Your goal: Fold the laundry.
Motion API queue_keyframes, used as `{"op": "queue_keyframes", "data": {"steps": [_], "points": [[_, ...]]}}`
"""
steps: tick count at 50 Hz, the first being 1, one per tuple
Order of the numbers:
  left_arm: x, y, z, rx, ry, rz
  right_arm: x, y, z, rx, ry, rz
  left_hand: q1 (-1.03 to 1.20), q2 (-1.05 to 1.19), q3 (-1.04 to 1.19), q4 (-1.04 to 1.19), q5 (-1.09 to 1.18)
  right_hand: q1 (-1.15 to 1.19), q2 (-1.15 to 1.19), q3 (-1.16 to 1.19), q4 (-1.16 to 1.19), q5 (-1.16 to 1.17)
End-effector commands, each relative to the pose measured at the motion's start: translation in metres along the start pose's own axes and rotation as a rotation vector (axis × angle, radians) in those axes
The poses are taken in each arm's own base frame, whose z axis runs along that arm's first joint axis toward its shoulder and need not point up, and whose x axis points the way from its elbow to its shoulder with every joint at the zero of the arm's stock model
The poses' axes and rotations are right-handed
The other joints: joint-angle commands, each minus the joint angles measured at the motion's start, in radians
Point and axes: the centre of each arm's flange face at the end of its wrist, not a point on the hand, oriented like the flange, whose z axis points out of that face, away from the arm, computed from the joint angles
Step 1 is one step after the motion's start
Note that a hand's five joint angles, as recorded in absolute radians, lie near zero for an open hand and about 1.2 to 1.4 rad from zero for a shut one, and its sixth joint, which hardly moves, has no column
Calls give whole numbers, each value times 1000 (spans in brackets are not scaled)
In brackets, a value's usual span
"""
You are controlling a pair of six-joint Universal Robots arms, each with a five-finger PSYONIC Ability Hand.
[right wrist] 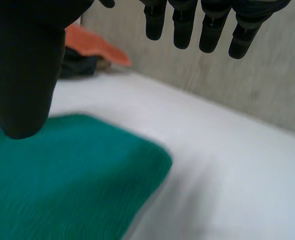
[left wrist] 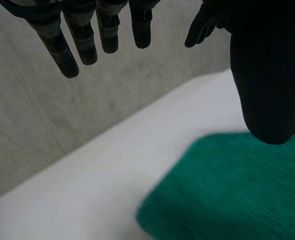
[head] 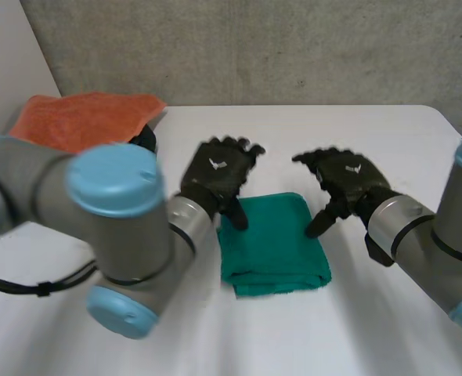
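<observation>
— What does the green towel look like?
— It's folded into a thick, roughly square pad (the near edge is a bit lumpy) and lies flat in the middle of the bench.
— And the hands?
— The left robot hand hangs over the towel's side toward the bench's left edge. The right robot hand is just beside the opposite side. Both have fingers spread and thumbs pointing down, gripping nothing. I can't tell whether either thumb touches the towel.

Grey arms, light-blue caps; black left hand and right hand bear white marks.
</observation>
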Motion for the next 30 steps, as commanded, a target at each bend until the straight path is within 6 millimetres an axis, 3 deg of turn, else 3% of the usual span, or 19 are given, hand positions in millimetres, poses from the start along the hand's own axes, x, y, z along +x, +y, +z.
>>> {"op": "queue_keyframes", "data": {"steps": [1, 7, 13, 18, 21, 23, 27, 30], "points": [[24, 52, 2, -185, -47, 43, 0, 42, 24, -190, -19, 19, 10, 4, -3, 8, -12, -52, -38, -39, -42, -48], [24, 75, -4, -283, -50, 77, -1, 66, 34, -261, -26, 12, 10, 4, -3, 8, -12, 8, 21, 21, 18, 12], [19, 74, -11, -329, -44, 78, 5, 62, 30, -253, 10, -60, 4, -2, -9, 3, -18, 150, 163, 162, 159, 153], [-4, 17, -11, -178, -86, 37, 12, 29, 9, -147, 94, -97, -13, -19, -27, -15, -36, 144, 157, 156, 153, 148], [-17, -7, -7, -103, -66, 16, 14, 20, 0, -91, 143, -106, -10, -16, -24, -12, -33, 103, 116, 115, 112, 107], [-25, -26, -4, -38, -10, 3, 15, 23, -4, -86, 165, -108, -2, -8, -15, -3, -24, 79, 92, 92, 89, 83], [-21, -54, -6, 63, 170, 3, 14, 41, -14, -140, 180, -92, 7, 1, -7, 5, -15, 47, 60, 59, 56, 51], [-16, -61, -8, 93, 302, 3, 8, 57, -21, -179, 158, -74, 10, 4, -3, 8, -12, 47, 60, 59, 56, 51]]}}
